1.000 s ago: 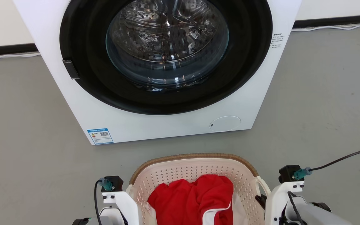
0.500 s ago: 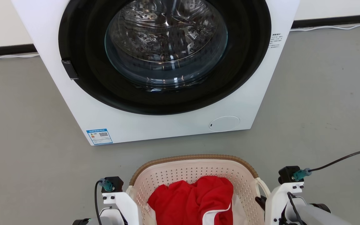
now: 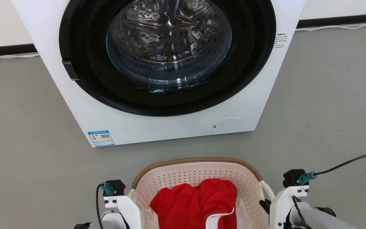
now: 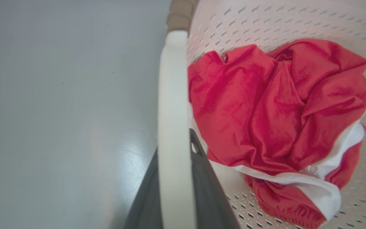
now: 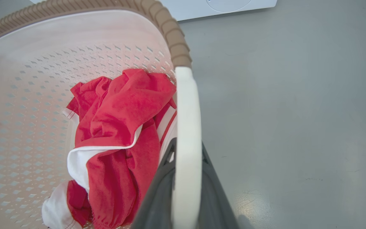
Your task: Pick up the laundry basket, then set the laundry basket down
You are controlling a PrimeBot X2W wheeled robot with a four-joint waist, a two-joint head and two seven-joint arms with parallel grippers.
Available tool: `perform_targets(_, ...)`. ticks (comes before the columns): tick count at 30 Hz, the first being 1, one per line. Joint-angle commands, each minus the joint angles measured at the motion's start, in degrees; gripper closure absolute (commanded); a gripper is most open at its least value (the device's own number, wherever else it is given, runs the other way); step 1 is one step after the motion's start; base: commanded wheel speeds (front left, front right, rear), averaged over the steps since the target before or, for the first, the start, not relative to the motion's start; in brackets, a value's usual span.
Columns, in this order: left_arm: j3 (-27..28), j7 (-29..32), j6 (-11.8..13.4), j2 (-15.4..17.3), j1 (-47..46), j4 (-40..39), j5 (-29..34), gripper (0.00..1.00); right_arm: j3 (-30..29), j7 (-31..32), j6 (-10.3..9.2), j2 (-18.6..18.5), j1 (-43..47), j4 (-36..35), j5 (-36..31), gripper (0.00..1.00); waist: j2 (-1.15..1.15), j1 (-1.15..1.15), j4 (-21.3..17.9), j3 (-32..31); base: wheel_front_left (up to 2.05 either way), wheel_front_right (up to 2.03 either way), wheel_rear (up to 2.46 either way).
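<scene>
The cream-white perforated laundry basket [image 3: 199, 160] with its brown woven-look rim sits at the bottom centre of the head view, just in front of the washing machine. A red and white garment [image 3: 199, 203] lies crumpled inside it. My left gripper [image 4: 175, 149] is shut on the basket's left white loop handle [image 4: 173, 95], one dark finger on each side of the loop. At the other side my right gripper [image 5: 186, 148] is shut on the right loop handle [image 5: 187, 105] in the same way. Whether the basket's bottom touches the floor is hidden.
A white front-loading washing machine [image 3: 157, 127] with a closed round glass door [image 3: 168, 41] stands straight ahead of the basket. Grey floor [image 3: 329, 95] spreads to both sides. A black cable [image 3: 348, 161] runs off from my right wrist, and white cords [image 3: 8, 58] lie along the back wall.
The head view has shifted very slightly against the washing machine. The basket and both grippers keep their places, still clamped on the handles.
</scene>
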Motion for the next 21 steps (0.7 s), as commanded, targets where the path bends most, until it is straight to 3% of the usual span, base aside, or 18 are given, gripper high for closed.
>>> perform_targets(1, 0.7, -0.7, -0.4, 1.3, -0.3, -0.4, -0.3, 1.0, 0.2, -1.0, 0.44, -0.6, 0.2, -0.6, -0.1, 1.0, 0.0, 0.0, 0.0, 0.0, 0.0, 0.0, 0.0)
perform_targets(21, 0.1, -3.1, 0.9, 1.1, -2.9, -0.4, 0.0, 1.0, 0.5, -3.1, 0.44, -2.3, -1.3, -2.1, 0.0, 1.0, 0.0, 0.0, 0.3, 4.9, 0.0, 0.0, 0.0)
